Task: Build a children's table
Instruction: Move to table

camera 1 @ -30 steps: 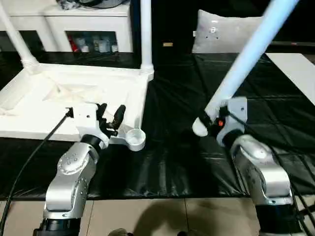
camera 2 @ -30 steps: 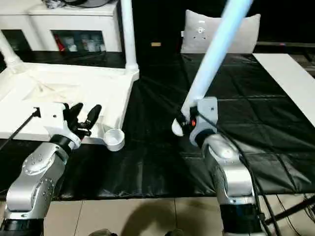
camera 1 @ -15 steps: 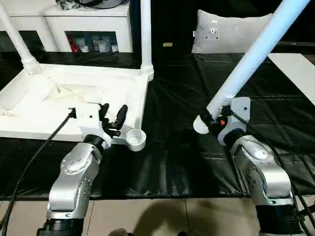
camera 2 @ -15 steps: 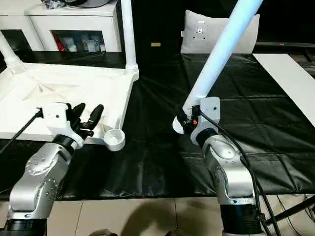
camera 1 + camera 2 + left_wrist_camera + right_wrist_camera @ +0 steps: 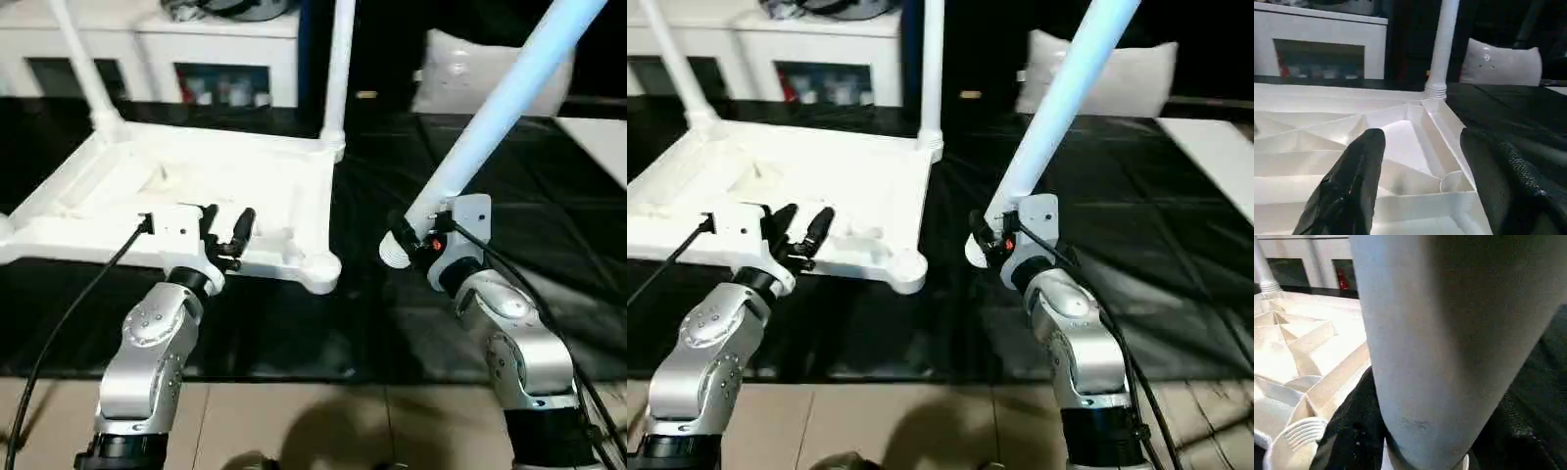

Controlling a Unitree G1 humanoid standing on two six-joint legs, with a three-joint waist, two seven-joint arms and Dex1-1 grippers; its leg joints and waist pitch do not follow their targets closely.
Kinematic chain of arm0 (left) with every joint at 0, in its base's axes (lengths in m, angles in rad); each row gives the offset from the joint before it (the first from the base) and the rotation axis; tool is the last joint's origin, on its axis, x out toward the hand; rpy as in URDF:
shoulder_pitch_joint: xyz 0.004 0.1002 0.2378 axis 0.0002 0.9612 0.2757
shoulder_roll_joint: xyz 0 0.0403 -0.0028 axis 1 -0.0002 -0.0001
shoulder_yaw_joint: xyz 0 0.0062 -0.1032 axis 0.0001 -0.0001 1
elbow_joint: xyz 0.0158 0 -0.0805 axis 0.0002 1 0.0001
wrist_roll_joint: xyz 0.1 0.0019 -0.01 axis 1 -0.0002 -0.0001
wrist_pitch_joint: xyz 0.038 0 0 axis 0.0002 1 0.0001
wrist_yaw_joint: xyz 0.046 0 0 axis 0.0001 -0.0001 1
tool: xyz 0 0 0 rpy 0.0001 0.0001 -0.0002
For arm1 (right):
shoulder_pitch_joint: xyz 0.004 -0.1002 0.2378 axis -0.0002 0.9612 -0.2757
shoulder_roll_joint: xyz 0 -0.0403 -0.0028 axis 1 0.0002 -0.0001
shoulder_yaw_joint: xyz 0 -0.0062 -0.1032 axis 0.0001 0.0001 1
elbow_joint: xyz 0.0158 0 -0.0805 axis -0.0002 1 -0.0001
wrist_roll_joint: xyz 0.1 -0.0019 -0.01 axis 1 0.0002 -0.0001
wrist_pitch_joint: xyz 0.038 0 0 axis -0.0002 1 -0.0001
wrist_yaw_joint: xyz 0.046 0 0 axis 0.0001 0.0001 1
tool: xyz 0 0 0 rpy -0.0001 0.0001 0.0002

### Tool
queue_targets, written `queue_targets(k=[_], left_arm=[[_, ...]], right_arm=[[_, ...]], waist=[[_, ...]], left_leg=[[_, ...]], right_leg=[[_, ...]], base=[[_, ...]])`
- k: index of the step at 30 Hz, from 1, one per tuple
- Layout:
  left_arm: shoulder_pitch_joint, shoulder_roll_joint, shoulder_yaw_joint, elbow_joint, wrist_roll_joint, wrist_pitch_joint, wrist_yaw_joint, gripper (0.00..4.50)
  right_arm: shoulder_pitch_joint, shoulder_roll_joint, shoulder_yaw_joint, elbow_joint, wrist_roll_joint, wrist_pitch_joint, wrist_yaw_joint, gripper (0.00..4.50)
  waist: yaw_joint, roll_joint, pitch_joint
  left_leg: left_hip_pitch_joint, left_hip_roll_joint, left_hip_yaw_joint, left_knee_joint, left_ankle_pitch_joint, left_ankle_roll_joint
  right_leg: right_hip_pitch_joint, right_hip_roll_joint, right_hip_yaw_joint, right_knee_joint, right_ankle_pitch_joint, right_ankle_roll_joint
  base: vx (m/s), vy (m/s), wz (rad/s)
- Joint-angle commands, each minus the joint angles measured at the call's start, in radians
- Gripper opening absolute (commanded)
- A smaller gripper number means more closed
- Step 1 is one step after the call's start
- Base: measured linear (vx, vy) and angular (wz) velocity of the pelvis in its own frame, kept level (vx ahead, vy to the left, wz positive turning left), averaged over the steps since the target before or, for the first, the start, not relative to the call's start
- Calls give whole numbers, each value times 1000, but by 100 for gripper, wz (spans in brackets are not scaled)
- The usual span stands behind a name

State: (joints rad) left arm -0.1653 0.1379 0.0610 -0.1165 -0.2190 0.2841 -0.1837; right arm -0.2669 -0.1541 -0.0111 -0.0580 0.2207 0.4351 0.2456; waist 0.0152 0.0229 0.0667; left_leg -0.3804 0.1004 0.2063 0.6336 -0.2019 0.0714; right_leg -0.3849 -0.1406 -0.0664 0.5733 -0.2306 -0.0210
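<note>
The white table top (image 5: 196,181) lies upside down on the black mat, ribbed underside up. Two legs stand screwed in at its far corners, one on the left (image 5: 83,69) and one on the right (image 5: 338,69). The near right corner socket (image 5: 321,269) holds nothing. My left gripper (image 5: 225,225) hovers open over the top's near edge, its fingers (image 5: 1352,181) spread above the ribs. My right gripper (image 5: 416,235) is shut on a third leg (image 5: 509,88) that slants up to the right. That leg's threaded end (image 5: 395,253) hangs just right of the socket.
A white cabinet (image 5: 225,49) with glass doors and a grey cushion (image 5: 490,73) stand at the back. A white board (image 5: 598,137) lies on the mat at the right. Tiled floor (image 5: 294,421) runs along the mat's front edge. A black cable (image 5: 78,304) trails from my left wrist.
The whole picture has shifted right, so the camera moved. The held leg's threaded end now hangs closer to the near right corner socket. Both grippers keep their states.
</note>
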Motion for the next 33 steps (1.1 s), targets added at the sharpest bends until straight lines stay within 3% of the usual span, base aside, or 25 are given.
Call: queue_targets(k=[1, 2, 3, 4, 5, 6, 7, 9, 10, 12, 13, 15, 16, 17, 18, 19, 20, 21, 22, 23, 25, 27, 29, 31, 33], left_arm=[[-9, -3, -10, 9, 13, -4, -4, 294], [-8, -3, -11, 8, 14, -4, -5, 294], [-8, -3, -11, 8, 14, -4, -5, 294], [-7, -3, -12, 8, 15, -4, -5, 294], [-5, -3, -15, 8, 17, -5, -5, 294], [-3, -2, -17, 9, 19, -6, -6, 294], [1, 2, -23, 9, 26, -9, -8, 294], [3, 3, -24, 10, 26, -10, -9, 294], [6, 4, -26, 10, 25, -5, -10, 294], [11, 7, -30, 10, 26, 4, -11, 294], [14, 8, -32, 11, 29, 9, -12, 294], [23, 14, -44, 12, 48, 18, -9, 294], [26, 14, -46, 14, 50, 17, -9, 294], [28, 11, -47, 15, 48, 14, -11, 294], [28, 11, -51, 18, 55, 7, -5, 294], [27, 13, -56, 22, 66, 0, 1, 294], [27, 14, -57, 22, 69, -1, 1, 294], [26, 17, -63, 27, 79, -18, 2, 294], [28, 10, -58, 24, 72, -33, 1, 294], [30, 2, -51, 20, 62, -37, 2, 294], [33, -16, -32, 5, 49, -26, 18, 294], [33, -12, -34, 0, 61, -24, 18, 294], [35, 0, -43, -16, 69, -22, 18, 294], [35, 1, -45, -19, 69, -21, 18, 294], [42, 3, -53, -25, 75, -23, 17, 294]], right_arm=[[4, -7, -7, -4, -5, 11, -1, 187], [5, -7, -5, -5, -5, 12, -1, 187], [5, -8, -4, -5, -5, 13, -1, 187], [5, -8, -3, -4, -6, 14, 0, 187], [4, -8, -2, -2, -6, 14, 0, 187], [3, -8, -1, -1, -6, 14, 0, 187], [2, -9, 2, 0, -8, 16, 1, 187], [1, -9, 3, 1, -8, 17, 1, 187], [2, -8, 4, 0, -10, 18, 1, 187], [4, -8, 6, -2, -12, 18, 1, 187], [5, -6, 8, -2, -12, 17, -1, 187], [11, -5, 7, -6, -10, 14, -7, 187], [15, -4, 6, -9, -7, 12, -8, 187], [19, -3, 5, -12, -6, 11, -7, 187], [25, -3, 4, -14, -4, 8, -5, 187], [31, -2, 3, -16, -3, 7, -3, 187], [32, -2, 2, -16, -3, 7, -4, 187], [35, 5, -7, -17, 13, 14, 1, 187], [37, 6, -9, -21, 24, 17, 11, 187], [38, 6, -9, -24, 31, 18, 19, 187], [39, 2, -5, -32, 46, 25, 39, 187], [41, -5, 3, -36, 48, 25, 52, 187], [46, -9, 6, -37, 47, 22, 62, 187], [47, -11, 6, -35, 44, 20, 62, 187], [47, -11, 2, -33, 37, 13, 60, 187]], waist=[[-22, 23, -42], [12, 5, -45], [9, -63, -82], [29, -60, -84], [8, -49, -79], [2, -53, -58], [29, -39, -60], [31, -22, -64], [-30, 23, -72], [-35, 52, -78], [-23, 46, -72], [-16, 32, -73], [-2, -10, -81], [38, -38, -89], [48, -43, -83], [58, -12, -67], [42, 7, -61], [31, 21, -58], [8, 43, -58], [-1, 45, -60], [0, 30, -50], [2, 3, -39], [1, 8, -33], [-21, 29, -24], [-8, 39, -31]], left_leg=[[-2, 90, -18, -266, -743, -120], [-32, 95, -4, -275, -804, -171], [13, 86, -2, -141, -536, -227], [33, 46, -90, 105, -276, -174], [-89, 19, -175, 192, -135, -115], [-118, 19, -197, 214, -126, -147], [-61, 55, -190, 122, -178, -165], [-32, 58, -160, 5, -113, -82], [54, 86, -179, -87, -116, 125], [87, 83, -185, -106, -93, 218], [86, 109, -197, -102, 77, 360], [74, 115, -185, -99, 135, 387], [50, 98, -167, -71, 64, 310], [-14, 67, -136, 18, -87, 147], [-40, 84, -153, 51, -105, 79], [-25, 111, -175, 39, -106, -46], [-16, 116, -167, -48, -193, -93], [11, 138, -175, -79, -321, -131], [20, 143, -193, -123, -539, -235], [25, 124, -190, -137, -659, -303], [30, 109, -174, -135, -738, -315], [55, 95, -153, -119, -811, -257], [88, 94, -142, -100, -793, -190], [72, 107, -148, -176, -957, -228], [60, 124, -137, -262, -1067, -228]], right_leg=[[42, 81, -98, 140, -79, -14], [85, 55, -77, 153, -140, -10], [48, -83, 36, 63, -514, 25], [-6, -253, 133, -107, -659, -6], [64, -262, 186, -112, -713, -2], [85, -250, 136, -103, -736, -12], [79, -171, 87, -80, -558, -165], [82, -76, 40, -60, -441, -233], [3, 76, -26, 63, -233, -170], [-32, 98, -43, 141, -138, -102], [-59, 83, -35, 160, -93, -21], [-50, 63, -18, 141, -62, 0], [-22, -5, 45, 55, 7, -10], [49, -158, 150, -21, -15, -82], [68, -209, 175, -44, -26, -140], [54, -182, 133, -53, -148, -226], [42, -49, 73, -12, -247, -230], [9, 8, 60, 12, -265, -198], [7, 34, 46, 49, -174, -120], [11, 32, 33, 46, -83, -80], [15, 2, 42, 7, -138, -54], [14, -25, 54, -45, -470, -36], [29, -38, 34, -99, -704, -13], [79, 28, -27, -57, -536, 6], [118, 70, -54, 92, -155, -4]], base=[[-130, 120, 0], [-100, 49, -3], [-100, 49, -3], [0, 0, 0], [77, 80, -29], [77, 80, -29], [17, 168, -37], [-53, 210, 4], [-52, 194, 14], [-44, 183, 12], [-32, 186, 5], [-45, 137, -3], [-65, 112, -3], [-74, 124, 0], [-74, 124, 0], [-68, 143, -9], [-71, 107, -1], [-71, 107, -1], [-76, 100, 5], [-67, 104, -2], [-62, 90, 1], [0, 0, 0], [0, 0, 0], [0, 0, 0], [0, 0, 0]])
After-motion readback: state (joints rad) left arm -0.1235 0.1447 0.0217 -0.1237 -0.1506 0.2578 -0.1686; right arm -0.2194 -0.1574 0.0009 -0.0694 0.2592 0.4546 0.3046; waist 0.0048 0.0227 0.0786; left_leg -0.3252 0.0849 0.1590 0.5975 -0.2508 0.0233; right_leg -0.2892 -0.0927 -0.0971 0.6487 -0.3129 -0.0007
